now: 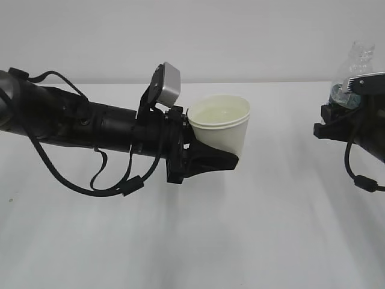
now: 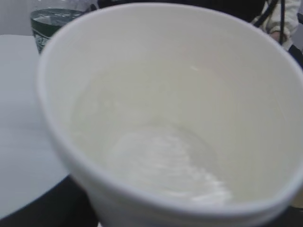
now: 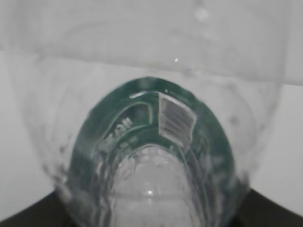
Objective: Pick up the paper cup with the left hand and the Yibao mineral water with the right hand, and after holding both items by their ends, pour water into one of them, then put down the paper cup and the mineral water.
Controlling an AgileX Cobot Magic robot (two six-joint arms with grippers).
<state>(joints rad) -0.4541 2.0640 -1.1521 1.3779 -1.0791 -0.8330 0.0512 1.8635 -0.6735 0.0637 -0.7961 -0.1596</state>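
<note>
paper cup sits clamped between the left hand's fingers; right hand grips the yibao mineral water.

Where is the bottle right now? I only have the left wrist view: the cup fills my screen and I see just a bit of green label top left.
Observer: The Yibao mineral water is held up at the far right of the exterior view by the right hand, well apart from the paper cup.
Operator: Is my cup off the table?
Observer: Yes. The left hand holds it in the air, its shadow falling on the table below.
Operator: Is the cup level?
Observer: Roughly upright, with its mouth tipped a little toward the exterior camera.
Operator: Any water left in the bottle?
Observer: The right wrist view shows droplets on its wall; the level itself cannot be made out.
</note>
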